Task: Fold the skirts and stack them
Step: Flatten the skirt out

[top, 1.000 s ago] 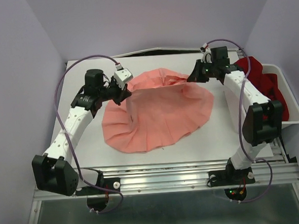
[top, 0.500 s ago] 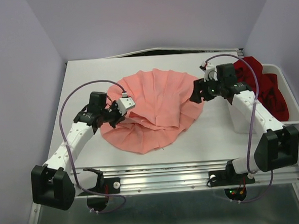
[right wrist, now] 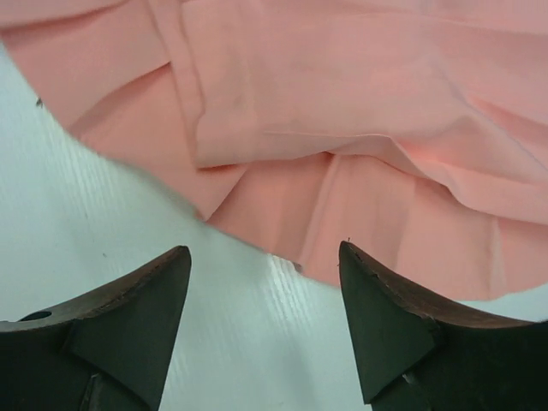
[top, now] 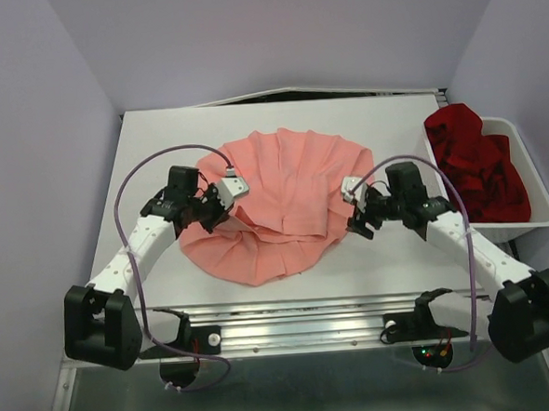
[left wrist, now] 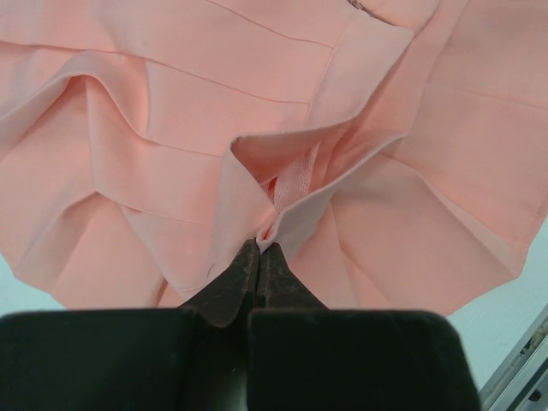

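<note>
Just off salmon skirt (right wrist: 360, 94) hem, right end effector (right wrist: 264, 248) (jaws wide).

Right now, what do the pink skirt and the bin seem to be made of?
Pink skirt: probably thin woven cloth with a matte finish; it keeps pressed pleats yet folds softly, and a stitched band shows.
Bin: probably hard plastic, white and smooth; its thin walls hold a stiff shape.
</note>
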